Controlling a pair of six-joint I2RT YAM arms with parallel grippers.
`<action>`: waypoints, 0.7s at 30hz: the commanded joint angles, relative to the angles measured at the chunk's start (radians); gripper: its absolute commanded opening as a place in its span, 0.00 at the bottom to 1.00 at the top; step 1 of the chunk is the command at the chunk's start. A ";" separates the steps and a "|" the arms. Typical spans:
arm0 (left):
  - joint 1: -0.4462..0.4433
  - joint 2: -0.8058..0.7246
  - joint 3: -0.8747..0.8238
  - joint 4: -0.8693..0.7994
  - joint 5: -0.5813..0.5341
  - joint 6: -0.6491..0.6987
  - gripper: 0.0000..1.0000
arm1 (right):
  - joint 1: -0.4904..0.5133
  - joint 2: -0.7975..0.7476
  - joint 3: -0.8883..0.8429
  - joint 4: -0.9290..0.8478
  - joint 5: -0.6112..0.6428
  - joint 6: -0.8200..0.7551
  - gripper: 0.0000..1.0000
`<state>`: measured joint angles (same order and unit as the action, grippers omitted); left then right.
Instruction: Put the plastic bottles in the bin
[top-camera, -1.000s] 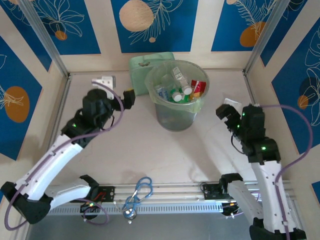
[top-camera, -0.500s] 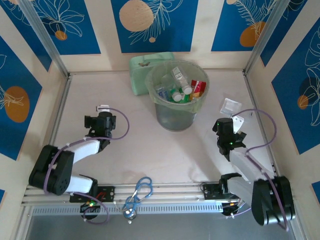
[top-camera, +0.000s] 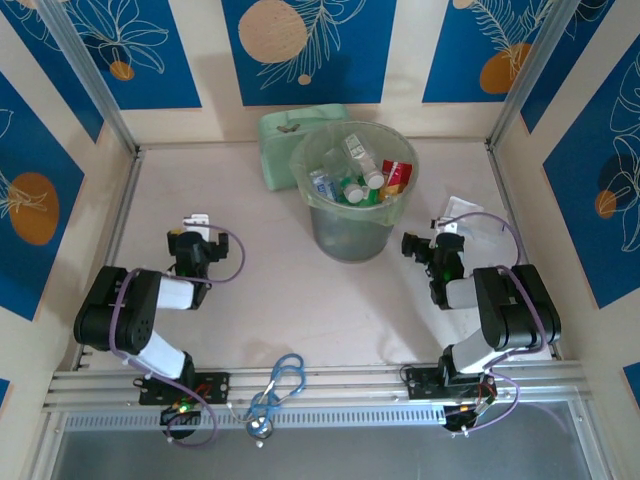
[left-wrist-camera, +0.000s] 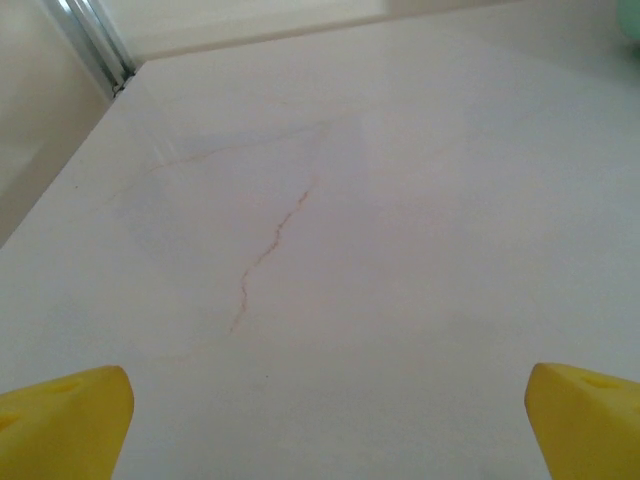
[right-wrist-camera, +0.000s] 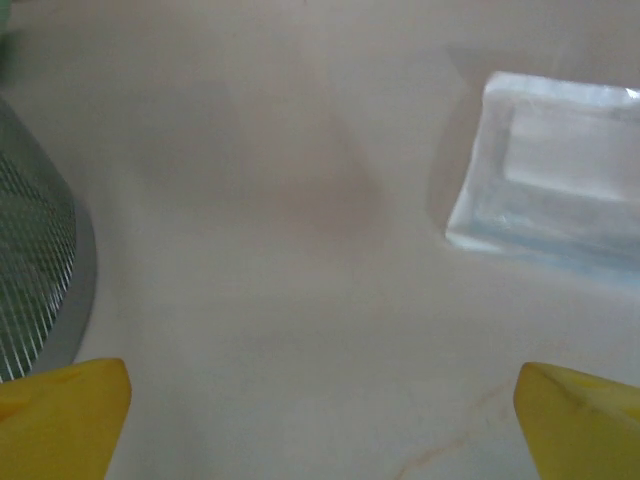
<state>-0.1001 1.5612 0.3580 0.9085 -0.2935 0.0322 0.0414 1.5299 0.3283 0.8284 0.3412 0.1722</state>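
The bin (top-camera: 352, 215), a round translucent pale-green bucket, stands at the back middle of the table. Several plastic bottles (top-camera: 356, 172) lie inside it, clear, green and red-labelled. My left gripper (top-camera: 195, 238) sits low over the table left of the bin, on a folded arm. In the left wrist view its gripper (left-wrist-camera: 325, 430) is open, yellow fingertips (left-wrist-camera: 70, 420) far apart over bare table. My right gripper (top-camera: 430, 241) rests low to the right of the bin. It (right-wrist-camera: 320, 425) is open too, nothing between its fingers, with the bin's base (right-wrist-camera: 35, 250) at its left.
A mint-green square box (top-camera: 285, 130) stands behind the bin, touching it. A clear plastic packet (top-camera: 460, 212) lies just beyond the right gripper, seen as a clear packet (right-wrist-camera: 550, 180) in the right wrist view. Blue loops (top-camera: 282, 382) lie on the near rail.
Both arms have folded back and down toward their bases, bringing the grippers low over the table. Both grippers stayed open and empty. The bin and bottles have not moved.
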 joint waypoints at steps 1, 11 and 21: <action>0.025 -0.001 -0.009 0.069 0.090 -0.036 1.00 | -0.020 -0.014 0.070 0.003 -0.072 -0.017 0.99; 0.017 0.005 -0.006 0.080 0.100 -0.014 1.00 | -0.005 -0.009 0.066 0.022 -0.053 -0.032 0.99; 0.017 0.005 0.013 0.043 0.173 0.011 1.00 | -0.005 -0.008 0.067 0.020 -0.053 -0.031 0.99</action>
<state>-0.0834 1.5612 0.3553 0.9562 -0.1829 0.0284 0.0315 1.5280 0.3889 0.8371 0.2977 0.1596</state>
